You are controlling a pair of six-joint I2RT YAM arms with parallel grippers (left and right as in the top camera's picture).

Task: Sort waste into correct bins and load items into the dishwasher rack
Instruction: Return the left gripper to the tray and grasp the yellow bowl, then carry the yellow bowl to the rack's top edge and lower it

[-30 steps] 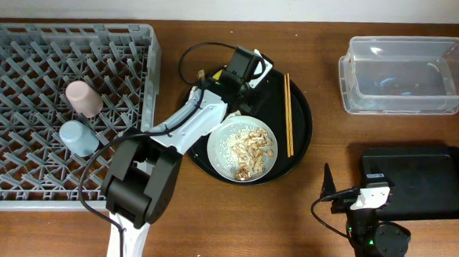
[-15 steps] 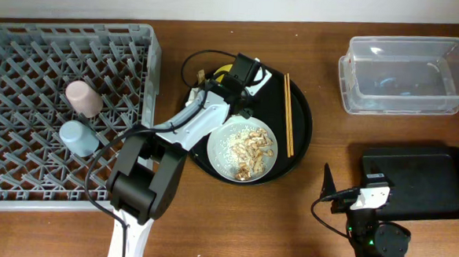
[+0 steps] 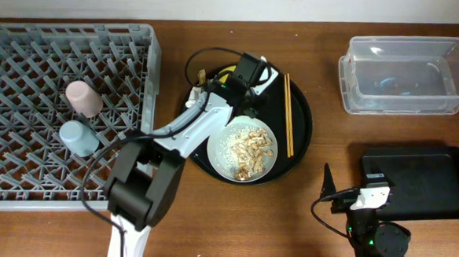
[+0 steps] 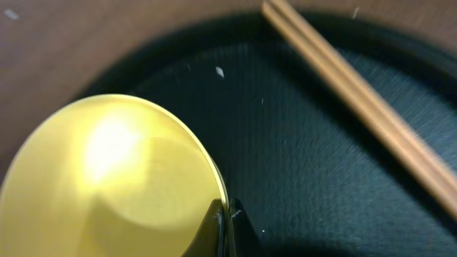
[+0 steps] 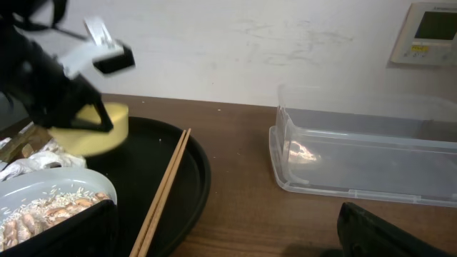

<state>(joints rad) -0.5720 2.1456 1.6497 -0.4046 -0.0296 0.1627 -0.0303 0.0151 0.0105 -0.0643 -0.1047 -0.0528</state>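
The yellow bowl (image 4: 107, 178) stands on the round black tray (image 4: 321, 178), and my left gripper (image 4: 228, 214) is shut on its rim, one finger inside and one outside. From overhead, the left gripper (image 3: 240, 80) and the bowl (image 3: 228, 69) are at the tray's back. The wooden chopsticks (image 3: 289, 116) lie on the tray's right side. The grey-blue plate (image 3: 242, 149) holds beige food bits. The crumpled napkin (image 5: 32, 163) lies beside the plate. A pink cup (image 3: 83, 99) and a light-blue cup (image 3: 79, 138) lie in the dishwasher rack (image 3: 149, 77). My right gripper (image 5: 228, 243) is open and holds nothing.
The clear tub (image 3: 405, 75) stands at the back right, with the black container (image 3: 415, 181) in front of it. My right gripper (image 3: 359, 200) sits low at the front, just left of the black container. The left arm's cable loops over the tray's back left.
My left gripper has closed from wide open onto the yellow bowl's rim and shifted slightly toward the front of the tray. The right arm has not moved.
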